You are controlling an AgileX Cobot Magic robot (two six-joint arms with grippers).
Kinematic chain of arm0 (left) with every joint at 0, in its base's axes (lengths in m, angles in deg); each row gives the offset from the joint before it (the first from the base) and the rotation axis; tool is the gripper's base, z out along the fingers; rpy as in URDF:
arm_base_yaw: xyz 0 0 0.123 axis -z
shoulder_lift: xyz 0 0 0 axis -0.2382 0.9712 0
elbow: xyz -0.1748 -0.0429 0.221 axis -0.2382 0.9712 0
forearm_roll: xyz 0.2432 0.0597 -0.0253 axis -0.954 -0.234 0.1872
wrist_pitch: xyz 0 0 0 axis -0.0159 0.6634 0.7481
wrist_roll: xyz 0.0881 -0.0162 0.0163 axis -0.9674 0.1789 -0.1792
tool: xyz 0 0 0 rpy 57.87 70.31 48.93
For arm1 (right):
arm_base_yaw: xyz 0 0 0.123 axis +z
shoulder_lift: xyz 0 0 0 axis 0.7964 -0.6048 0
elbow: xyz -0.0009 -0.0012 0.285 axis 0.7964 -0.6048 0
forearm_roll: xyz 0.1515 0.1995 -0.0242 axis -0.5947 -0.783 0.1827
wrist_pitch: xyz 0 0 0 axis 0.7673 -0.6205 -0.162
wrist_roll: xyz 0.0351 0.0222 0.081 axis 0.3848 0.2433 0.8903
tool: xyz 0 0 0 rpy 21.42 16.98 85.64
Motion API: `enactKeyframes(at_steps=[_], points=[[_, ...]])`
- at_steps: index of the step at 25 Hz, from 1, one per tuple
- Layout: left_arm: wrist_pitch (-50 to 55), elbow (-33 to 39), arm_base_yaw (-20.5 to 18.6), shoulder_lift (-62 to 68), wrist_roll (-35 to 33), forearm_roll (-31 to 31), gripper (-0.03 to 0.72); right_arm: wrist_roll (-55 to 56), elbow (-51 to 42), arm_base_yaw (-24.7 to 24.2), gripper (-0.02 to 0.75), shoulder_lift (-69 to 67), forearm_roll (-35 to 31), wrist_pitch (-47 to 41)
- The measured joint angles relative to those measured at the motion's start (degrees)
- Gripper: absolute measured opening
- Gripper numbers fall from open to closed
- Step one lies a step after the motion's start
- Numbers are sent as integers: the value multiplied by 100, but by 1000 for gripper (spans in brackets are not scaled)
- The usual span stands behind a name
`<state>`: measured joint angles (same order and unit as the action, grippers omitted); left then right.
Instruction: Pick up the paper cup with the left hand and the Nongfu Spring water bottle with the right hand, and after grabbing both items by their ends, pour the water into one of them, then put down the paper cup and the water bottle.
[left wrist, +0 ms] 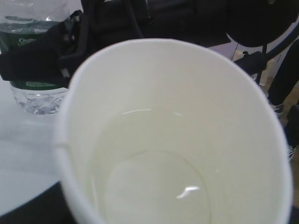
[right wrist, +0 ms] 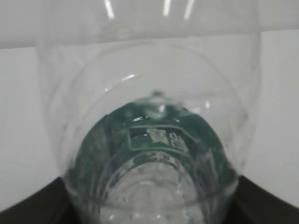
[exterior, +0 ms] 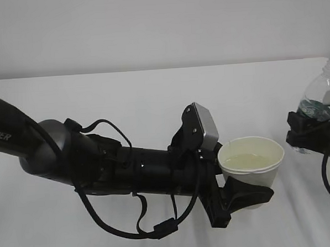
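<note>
**A:** Where is your paper cup (exterior: pixel 252 162) right now?

**B:** Your left hand (exterior: pixel 243 197) has it. The black claw is clamped round the lower part of the cup, which stands upright with its mouth up, over the white table (exterior: pixel 141 97) toward the right side, closer to the near edge than the far one. From the exterior view you cannot tell whether its base touches the table.

**A:** Anything inside it?

**B:** Yes. Your left wrist view looks straight down into the cup (left wrist: pixel 177 135), and there is a pale pool of water (left wrist: pixel 154 177) covering the bottom, with a small glint on the surface. The exterior view shows the same pool (exterior: pixel 249 161) below the rolled rim.

**A:** And the Nongfu Spring water bottle (exterior: pixel 322 101)?

**B:** It is at the table's right edge, upright, partly cut off by the frame. Your right hand (exterior: pixel 309 135) grips it at the dark green label band, the jaws closed on the bottle. It stands apart from the cup, to its right.

**A:** What does the right wrist camera give you?

**B:** The bottle (right wrist: pixel 149 140) fills it. You see through the clear wall to the green label, and the gripper's black fingers (right wrist: pixel 32 205) show at both lower corners. In the left wrist view the bottle (left wrist: pixel 32 70) sits behind the cup, with the clamp across its label.
</note>
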<state>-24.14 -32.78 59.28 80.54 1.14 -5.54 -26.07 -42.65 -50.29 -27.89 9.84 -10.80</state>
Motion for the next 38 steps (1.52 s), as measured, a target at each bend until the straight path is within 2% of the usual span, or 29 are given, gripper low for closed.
enactKeyframes(at_steps=[15,38], points=[[-136,0,0,0,0,8,435,-115,1006,0,442,-991,151,10],[-160,0,0,0,0,8,435,-212,1261,0,440,-1201,141,20]])
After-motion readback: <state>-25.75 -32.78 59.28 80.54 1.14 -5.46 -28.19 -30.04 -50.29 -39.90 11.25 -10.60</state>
